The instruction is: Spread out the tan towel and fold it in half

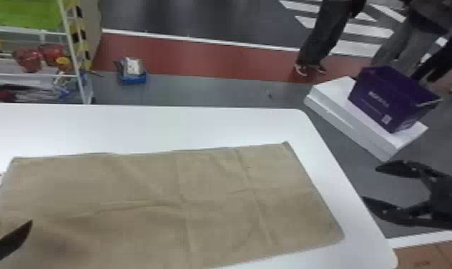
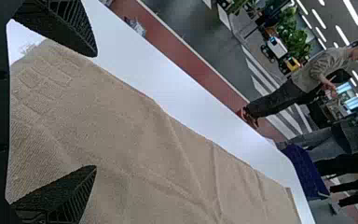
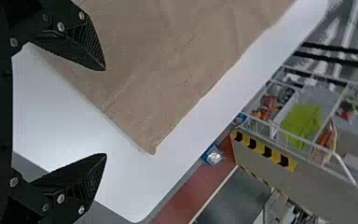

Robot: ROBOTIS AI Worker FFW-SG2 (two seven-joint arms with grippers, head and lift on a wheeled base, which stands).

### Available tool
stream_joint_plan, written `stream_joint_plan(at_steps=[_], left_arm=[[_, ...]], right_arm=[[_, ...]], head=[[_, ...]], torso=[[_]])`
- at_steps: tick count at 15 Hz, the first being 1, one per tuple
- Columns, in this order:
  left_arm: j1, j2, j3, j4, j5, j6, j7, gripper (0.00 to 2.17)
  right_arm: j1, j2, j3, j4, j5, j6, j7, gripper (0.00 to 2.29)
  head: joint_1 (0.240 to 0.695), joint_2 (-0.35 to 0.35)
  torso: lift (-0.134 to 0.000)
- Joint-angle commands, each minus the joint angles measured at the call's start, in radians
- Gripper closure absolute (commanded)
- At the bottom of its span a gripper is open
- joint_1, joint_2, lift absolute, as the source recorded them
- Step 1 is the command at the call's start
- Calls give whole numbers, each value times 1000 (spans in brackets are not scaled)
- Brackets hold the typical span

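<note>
The jaws of the left gripper [image 1: 15, 198] stand wide apart at the left end of the tan towel [image 1: 214, 193], one tip over the cloth. The jaws of the right gripper [image 1: 369, 184], also wide, are beyond the right-hand edge of the white surface [image 1: 164, 125]. The towel lies spread on this surface as a broad oblong, marked by lengthwise and crosswise creases, its far right corner slightly turned up. Outward from the surface, a purple container [image 1: 379, 103] rests on a white slab [image 1: 347, 120] at right; a blue tray [image 1: 134, 79] lies on the floor, near a white rack [image 1: 28, 74] at left.
</note>
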Motion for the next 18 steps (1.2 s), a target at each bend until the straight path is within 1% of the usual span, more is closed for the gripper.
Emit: stream_joint_plan(at_steps=[1, 2, 3, 4, 5, 6, 7, 8, 9, 10, 11, 12, 13, 14, 15, 16, 17, 18], left_arm=[[-48, -10, 30, 7, 80, 42, -6, 26], [-73, -14, 46, 14, 116, 88, -14, 26], [-102, -14, 58, 25, 151, 152, -12, 26], [-123, -17, 76, 48, 198, 168, -5, 26], [-143, -21, 89, 74, 232, 186, 6, 26], [-168, -23, 101, 105, 264, 204, 26, 26], [-183, -24, 105, 137, 304, 207, 69, 26], [-194, -24, 107, 163, 335, 214, 114, 29], [-215, -23, 110, 197, 372, 220, 146, 22], [-247, -21, 112, 235, 373, 229, 147, 19], [-283, -15, 110, 257, 364, 293, 147, 26], [-329, -17, 110, 284, 366, 385, 146, 53], [-369, -14, 102, 307, 353, 477, 150, 147], [-404, -12, 89, 332, 310, 548, 152, 211], [-432, -9, 63, 346, 269, 612, 158, 211], [-456, 3, 30, 362, 232, 683, 160, 211], [-481, 23, 1, 384, 208, 741, 155, 211], [-514, 45, -23, 421, 191, 781, 150, 215]], right_arm=[[-93, 22, 11, -20, -117, 431, 6, 29], [-127, 30, 26, -34, -133, 538, -20, 29], [-157, 51, 40, -49, -136, 609, -81, 29], [-185, 73, 55, -69, -134, 661, -129, 29], [-203, 76, 75, -86, -126, 716, -153, 29], [-217, 85, 93, -100, -131, 805, -221, 29], [-231, 88, 119, -116, -123, 860, -267, 29], [-239, 102, 126, -121, -123, 888, -305, 33], [-246, 113, 146, -126, -117, 897, -328, 33], [-253, 117, 158, -126, -117, 906, -360, 33], [-266, 122, 170, -126, -117, 949, -399, 36], [-286, 126, 175, -118, -126, 958, -431, 36], [-302, 140, 176, -101, -134, 955, -476, 36], [-320, 146, 179, -81, -136, 946, -492, 36], [-346, 152, 182, -57, -137, 946, -515, 36], [-369, 152, 184, -31, -136, 937, -532, 36], [-391, 152, 184, -8, -137, 937, -551, 36], [-423, 152, 185, 22, -128, 934, -555, 36]], head=[[695, -251], [695, -244], [695, -235], [695, -222], [695, -193], [695, -179], [695, -161], [695, -145], [695, -133], [695, -119], [695, -104], [695, -87], [695, -80], [695, -75], [695, -71], [695, -68], [695, -67], [695, -71]], torso=[[-134], [-134], [-134], [-134], [-134], [-134], [-134], [-134], [-134], [-134], [-134], [-134], [-134], [-134], [-134], [-134], [-134], [-134]])
